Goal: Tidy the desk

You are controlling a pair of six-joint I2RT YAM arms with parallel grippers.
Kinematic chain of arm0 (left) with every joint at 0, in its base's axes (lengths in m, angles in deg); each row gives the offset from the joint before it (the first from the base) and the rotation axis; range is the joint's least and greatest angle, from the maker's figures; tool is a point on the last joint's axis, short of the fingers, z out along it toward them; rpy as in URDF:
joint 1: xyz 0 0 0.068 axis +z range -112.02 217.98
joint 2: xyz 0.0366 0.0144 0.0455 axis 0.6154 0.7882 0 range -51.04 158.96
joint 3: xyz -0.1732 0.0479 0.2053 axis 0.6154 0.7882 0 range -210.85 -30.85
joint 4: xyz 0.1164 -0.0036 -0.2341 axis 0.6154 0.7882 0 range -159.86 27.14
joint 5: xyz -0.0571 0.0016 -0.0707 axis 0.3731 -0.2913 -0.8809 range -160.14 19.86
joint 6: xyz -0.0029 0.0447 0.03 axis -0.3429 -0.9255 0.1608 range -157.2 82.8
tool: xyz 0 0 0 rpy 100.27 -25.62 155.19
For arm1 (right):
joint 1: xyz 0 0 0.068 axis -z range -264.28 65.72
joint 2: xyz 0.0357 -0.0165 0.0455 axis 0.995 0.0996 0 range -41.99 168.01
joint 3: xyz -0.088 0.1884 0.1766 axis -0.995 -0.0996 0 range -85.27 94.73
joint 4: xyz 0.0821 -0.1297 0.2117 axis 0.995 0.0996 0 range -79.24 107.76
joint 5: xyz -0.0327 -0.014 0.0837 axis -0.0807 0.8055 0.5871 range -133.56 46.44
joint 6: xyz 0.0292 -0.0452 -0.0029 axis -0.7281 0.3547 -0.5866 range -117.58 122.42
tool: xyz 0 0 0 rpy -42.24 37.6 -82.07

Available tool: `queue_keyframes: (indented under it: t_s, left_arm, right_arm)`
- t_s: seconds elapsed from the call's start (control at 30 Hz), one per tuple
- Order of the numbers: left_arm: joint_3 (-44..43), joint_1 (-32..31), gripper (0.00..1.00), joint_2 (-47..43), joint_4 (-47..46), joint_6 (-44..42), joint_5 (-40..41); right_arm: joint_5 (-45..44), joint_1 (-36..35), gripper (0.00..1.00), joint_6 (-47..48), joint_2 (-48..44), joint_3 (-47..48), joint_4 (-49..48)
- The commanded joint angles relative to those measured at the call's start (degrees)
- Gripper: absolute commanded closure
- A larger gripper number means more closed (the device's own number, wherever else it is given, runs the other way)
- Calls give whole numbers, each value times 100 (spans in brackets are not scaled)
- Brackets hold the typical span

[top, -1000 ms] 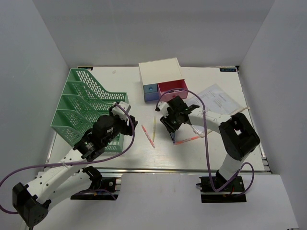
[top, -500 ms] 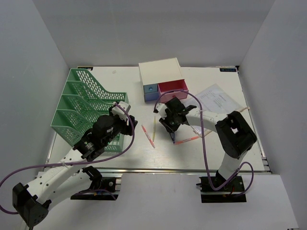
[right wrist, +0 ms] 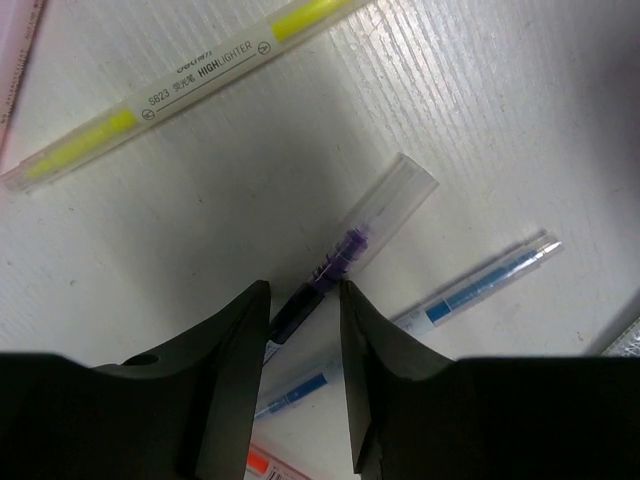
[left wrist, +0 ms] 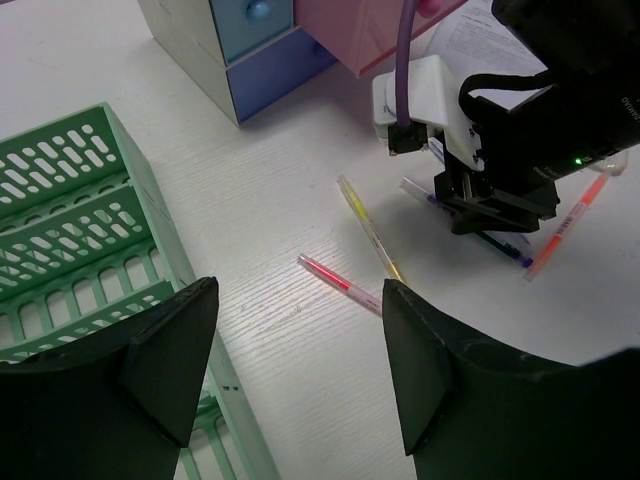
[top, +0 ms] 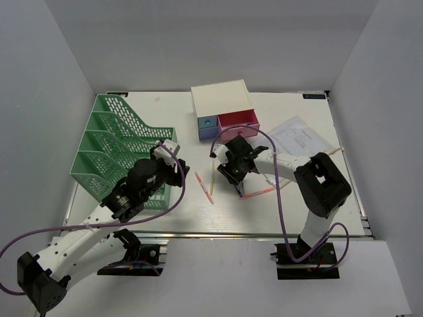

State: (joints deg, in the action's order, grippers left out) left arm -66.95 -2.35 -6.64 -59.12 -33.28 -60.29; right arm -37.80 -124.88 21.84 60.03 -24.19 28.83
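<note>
Yellow highlighter (right wrist: 190, 75) beside my right hand has black writing: "S823 HIGHLIGHTER". The small word before it is too tiny for me to read. My right gripper (right wrist: 305, 298) is low over the desk (top: 291, 109), the big off-white top under everything. Its fingers are a little apart, and the dark end of a purple pen (right wrist: 365, 235) lies in the gap. A blue pen (right wrist: 470, 285) lies near it, partly hidden by my finger. My left gripper (left wrist: 298, 290) is spread wide and holds nothing, up above a pink pen (left wrist: 335, 280). Only the top view shows the whole green file rack (top: 112, 139), the white drawer box (top: 221, 99) and a printed paper (top: 301, 135). The words on the paper are too small to read.
</note>
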Motion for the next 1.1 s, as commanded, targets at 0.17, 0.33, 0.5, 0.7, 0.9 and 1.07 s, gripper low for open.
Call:
queue_keyframes:
  t_s: [0.17,0.33,0.5,0.7,0.9,1.07]
  left_arm:
    - [-108,26,23,-98,-11,-6,17]
    - [-91,26,23,-107,-19,-6,35]
    - [-99,26,23,-90,-11,-6,35]
    - [-99,26,23,-81,-11,-6,26]
    - [-91,26,24,-81,-20,3,26]
    - [-73,26,23,-55,-28,3,44]
  right_arm:
    - [-234,-238,72,185,266,0,153]
    - [205,-247,100,203,442,316,442]
    - [478,-203,100,343,206,826,909]
    - [576,-185,100,633,-558,1380,1400]
    - [330,-133,100,1116,-1235,1837,1402]
    - [119,-80,100,1660,-1465,2398,1130]
